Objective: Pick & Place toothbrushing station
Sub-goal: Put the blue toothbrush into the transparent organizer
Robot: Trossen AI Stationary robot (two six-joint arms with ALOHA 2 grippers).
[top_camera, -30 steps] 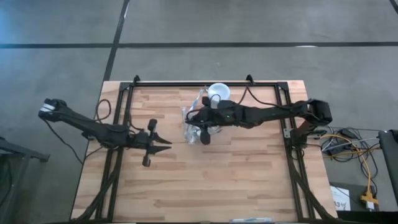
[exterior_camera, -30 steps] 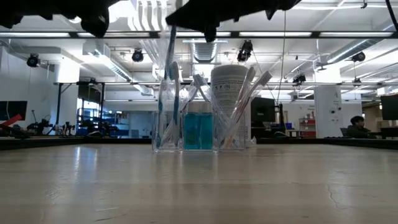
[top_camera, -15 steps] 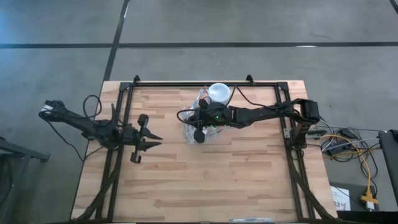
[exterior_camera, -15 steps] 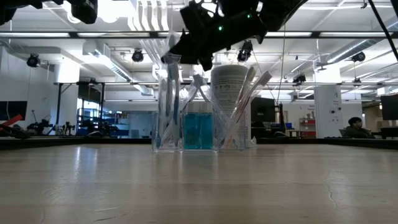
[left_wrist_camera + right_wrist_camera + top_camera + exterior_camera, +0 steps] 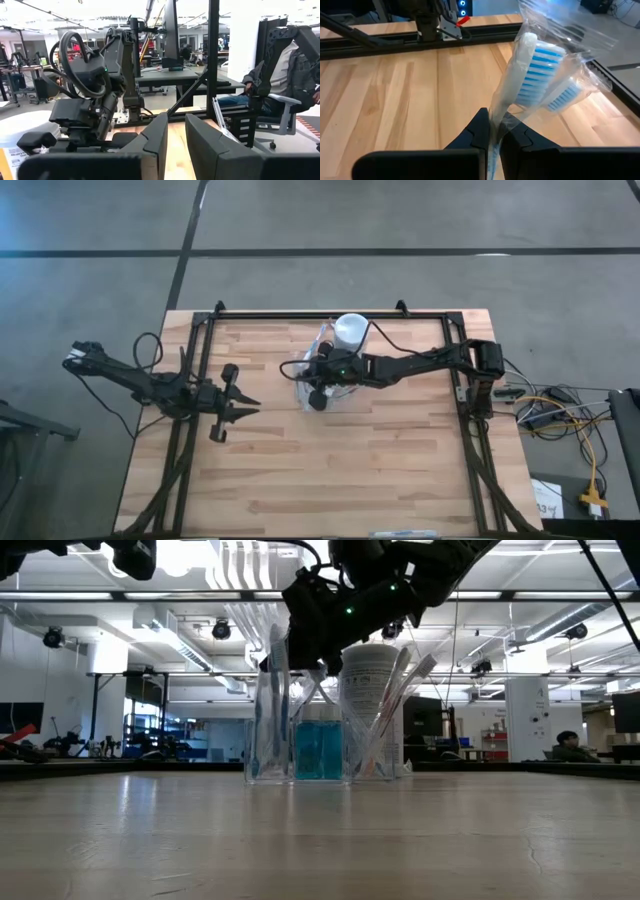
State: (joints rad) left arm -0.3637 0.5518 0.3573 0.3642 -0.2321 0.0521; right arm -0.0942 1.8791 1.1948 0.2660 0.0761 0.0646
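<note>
The right gripper [image 5: 491, 131] is clamped on a wrapped toothbrush [image 5: 520, 85], its two dark fingers [image 5: 476, 131] pinching the pale handle just below the blue-and-white bristle head inside clear plastic wrap. In the high view this gripper [image 5: 318, 385] sits over the clear holder [image 5: 305, 380] near the table's centre, slightly toward 12 o'clock. The white cup [image 5: 351, 329] stands just beyond it, toward 1 o'clock. In the low view the held toothbrush [image 5: 277, 690] stands nearly upright in the clear holder [image 5: 262, 730], with a bottle of teal liquid [image 5: 319, 748] beside it and more toothbrushes [image 5: 400, 700] leaning around the white cup [image 5: 368, 690]. The left gripper [image 5: 238, 407] waits over the wooden table [image 5: 330, 470] at 9 o'clock, well apart from the set, its fingers [image 5: 200, 145] slightly apart and holding nothing.
</note>
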